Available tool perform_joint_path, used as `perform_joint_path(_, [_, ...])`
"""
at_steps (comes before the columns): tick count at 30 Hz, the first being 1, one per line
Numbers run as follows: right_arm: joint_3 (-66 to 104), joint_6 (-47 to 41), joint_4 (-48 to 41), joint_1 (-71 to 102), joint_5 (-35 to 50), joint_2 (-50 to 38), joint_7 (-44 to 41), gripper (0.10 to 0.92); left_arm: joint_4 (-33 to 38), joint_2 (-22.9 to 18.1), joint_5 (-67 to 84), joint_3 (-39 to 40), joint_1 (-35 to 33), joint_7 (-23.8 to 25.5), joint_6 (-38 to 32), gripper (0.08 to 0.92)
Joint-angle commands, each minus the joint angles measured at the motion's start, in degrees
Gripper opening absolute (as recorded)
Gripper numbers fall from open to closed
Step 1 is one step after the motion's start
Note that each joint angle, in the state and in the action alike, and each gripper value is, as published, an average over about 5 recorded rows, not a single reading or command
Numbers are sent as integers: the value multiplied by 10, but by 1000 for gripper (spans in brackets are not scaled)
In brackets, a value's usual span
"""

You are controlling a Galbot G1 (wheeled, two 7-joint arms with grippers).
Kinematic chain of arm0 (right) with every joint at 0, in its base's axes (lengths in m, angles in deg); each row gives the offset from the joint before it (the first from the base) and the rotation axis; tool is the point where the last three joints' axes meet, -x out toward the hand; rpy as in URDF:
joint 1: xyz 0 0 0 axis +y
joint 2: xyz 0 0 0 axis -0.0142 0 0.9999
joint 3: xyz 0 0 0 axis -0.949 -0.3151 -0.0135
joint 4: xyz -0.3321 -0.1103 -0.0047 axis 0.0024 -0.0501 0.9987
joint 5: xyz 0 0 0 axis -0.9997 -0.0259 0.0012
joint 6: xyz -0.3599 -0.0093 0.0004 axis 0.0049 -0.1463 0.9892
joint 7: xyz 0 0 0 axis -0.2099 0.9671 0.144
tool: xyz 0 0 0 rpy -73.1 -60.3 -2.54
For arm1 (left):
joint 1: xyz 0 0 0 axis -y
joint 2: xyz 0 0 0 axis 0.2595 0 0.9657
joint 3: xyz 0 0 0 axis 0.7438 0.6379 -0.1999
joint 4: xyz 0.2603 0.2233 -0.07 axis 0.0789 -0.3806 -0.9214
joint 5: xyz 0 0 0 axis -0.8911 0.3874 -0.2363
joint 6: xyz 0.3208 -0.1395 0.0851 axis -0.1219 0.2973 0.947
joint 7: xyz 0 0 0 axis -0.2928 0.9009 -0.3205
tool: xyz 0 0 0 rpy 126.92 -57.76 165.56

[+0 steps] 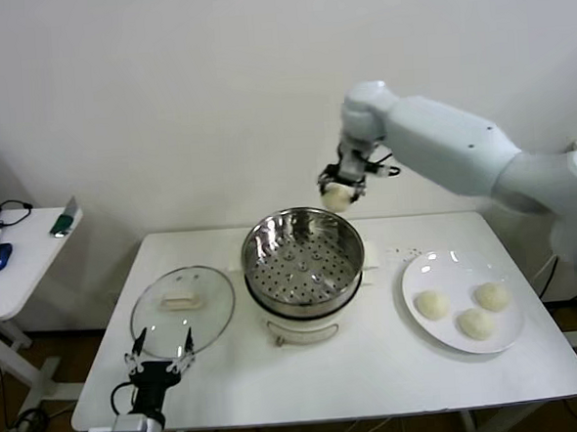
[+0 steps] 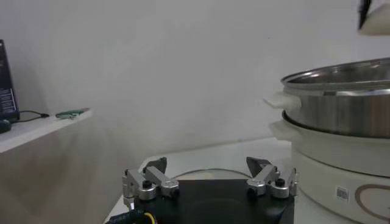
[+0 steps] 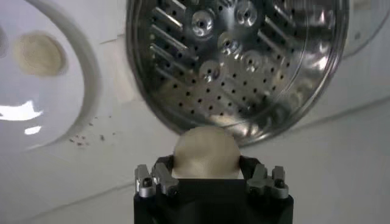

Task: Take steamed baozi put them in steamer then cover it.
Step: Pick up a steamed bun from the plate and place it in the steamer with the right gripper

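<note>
My right gripper [image 1: 339, 190] hangs in the air just behind the steamer's far rim, shut on one pale baozi [image 3: 206, 152]. The steamer [image 1: 302, 259] is a shiny steel pot with a perforated tray [image 3: 244, 55] on a white base, and nothing lies in it. Three more baozi [image 1: 432, 305] lie on the white plate [image 1: 419, 270] to the steamer's right. The glass cover [image 1: 182, 304] with its cream handle lies flat on the table left of the steamer. My left gripper [image 1: 159, 347] stands open at the table's front left, by the cover's near edge.
A small white side table [image 1: 17, 254] with a blue mouse and a green object stands at the far left. The white wall runs close behind the table. Bare tabletop [image 1: 357, 373] stretches in front of the steamer and plate.
</note>
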Motion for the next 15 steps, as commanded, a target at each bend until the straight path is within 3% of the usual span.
perform_joint_path(1, [24,40,17,56,-130,61,25,707,-1,3,1,1,-1,0,1,823])
perform_joint_path(15, [21,44,-48,92,-151,86,35,705,-7,0,3,-1,-5,-4,-1,823])
